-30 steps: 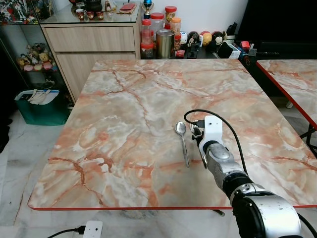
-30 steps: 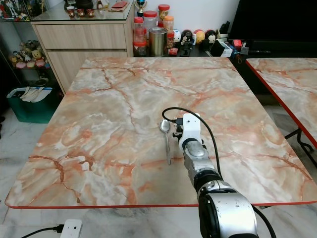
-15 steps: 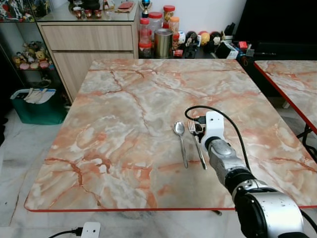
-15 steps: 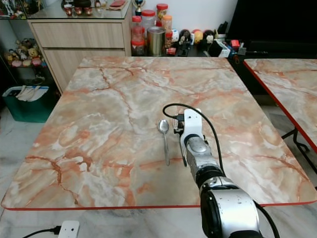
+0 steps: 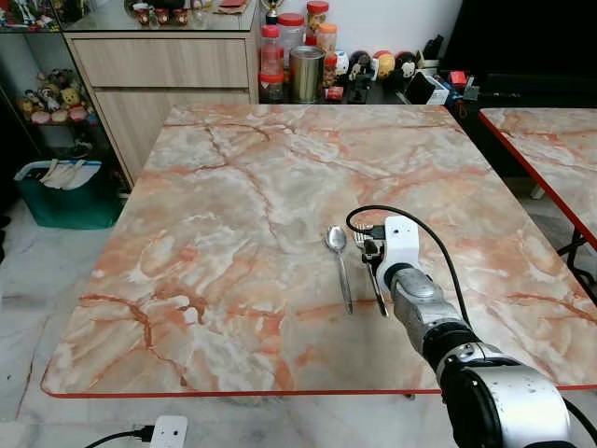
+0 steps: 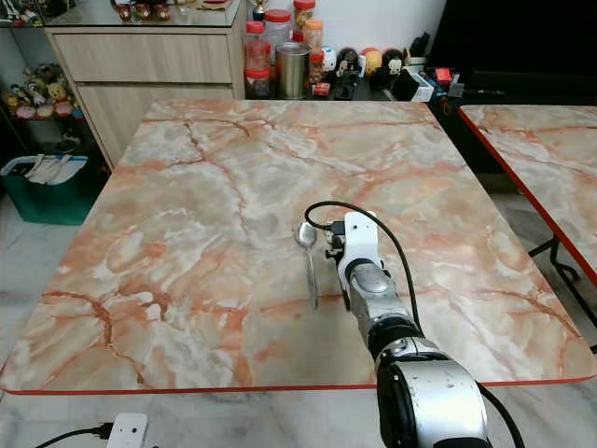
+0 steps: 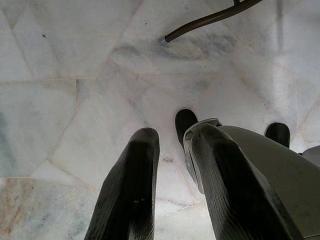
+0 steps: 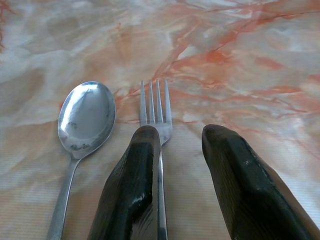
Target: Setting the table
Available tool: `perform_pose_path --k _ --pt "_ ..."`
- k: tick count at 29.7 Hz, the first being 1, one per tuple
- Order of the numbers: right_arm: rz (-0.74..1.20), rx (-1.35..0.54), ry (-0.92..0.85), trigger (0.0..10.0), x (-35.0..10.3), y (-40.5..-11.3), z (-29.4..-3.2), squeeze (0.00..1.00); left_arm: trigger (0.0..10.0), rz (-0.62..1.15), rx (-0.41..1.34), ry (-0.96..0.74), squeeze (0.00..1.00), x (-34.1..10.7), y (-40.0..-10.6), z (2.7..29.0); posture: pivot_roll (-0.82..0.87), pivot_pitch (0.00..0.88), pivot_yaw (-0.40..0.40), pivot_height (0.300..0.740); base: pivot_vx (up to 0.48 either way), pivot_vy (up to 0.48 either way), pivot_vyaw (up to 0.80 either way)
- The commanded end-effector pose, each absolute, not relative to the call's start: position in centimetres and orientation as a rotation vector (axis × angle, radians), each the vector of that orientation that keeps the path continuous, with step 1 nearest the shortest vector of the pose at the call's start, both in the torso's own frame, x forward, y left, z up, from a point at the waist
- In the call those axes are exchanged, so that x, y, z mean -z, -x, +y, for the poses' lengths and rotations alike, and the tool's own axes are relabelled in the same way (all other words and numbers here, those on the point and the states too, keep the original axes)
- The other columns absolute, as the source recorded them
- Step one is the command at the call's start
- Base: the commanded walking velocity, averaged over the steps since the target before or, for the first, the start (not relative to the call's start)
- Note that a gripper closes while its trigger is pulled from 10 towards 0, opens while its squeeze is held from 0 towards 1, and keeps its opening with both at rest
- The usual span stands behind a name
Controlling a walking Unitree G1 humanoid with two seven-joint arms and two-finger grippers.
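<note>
Since a second earlier my right claw [image 8: 177,165] had eased back, fingers parted, from the silver steel fork [image 5: 374,280] beside the spoon [image 5: 340,267] on the marble bench [image 5: 233,205] (thin, stiff, slippery; best pinched mid-handle).

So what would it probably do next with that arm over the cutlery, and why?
Probably keep the right gripper low at the fork to adjust it. The fork lies flat on the table beside the spoon, and the open fingers grip nothing.

Orange-veined marble table [image 5: 233,205], silver spoon [image 5: 340,265]
</note>
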State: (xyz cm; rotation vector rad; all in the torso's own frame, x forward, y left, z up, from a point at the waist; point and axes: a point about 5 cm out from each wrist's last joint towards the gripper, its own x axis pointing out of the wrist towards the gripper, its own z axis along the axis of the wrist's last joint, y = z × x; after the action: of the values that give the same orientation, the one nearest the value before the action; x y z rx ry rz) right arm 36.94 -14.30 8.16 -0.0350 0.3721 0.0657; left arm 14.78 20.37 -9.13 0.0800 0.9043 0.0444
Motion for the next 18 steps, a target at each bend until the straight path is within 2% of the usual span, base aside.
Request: perform_pose_path --k 1,18 --pt "0.398 -0.068 0.04 10.0 -7.7 -36.7 -14.3 0.0 10.0 1.011 -0.039 -0.078 0.0 10.3 -11.9 20.3 0.06 0.105 -0.06 0.74 0.0 0.0 0.0" --pt "0.406 -0.119 -0.006 10.0 -6.7 -36.0 -13.2 0.0 10.0 1.033 -0.046 -0.083 0.0 10.5 -10.1 20.9 0.1 0.14 -0.054 0.74 0.0 0.0 0.0"
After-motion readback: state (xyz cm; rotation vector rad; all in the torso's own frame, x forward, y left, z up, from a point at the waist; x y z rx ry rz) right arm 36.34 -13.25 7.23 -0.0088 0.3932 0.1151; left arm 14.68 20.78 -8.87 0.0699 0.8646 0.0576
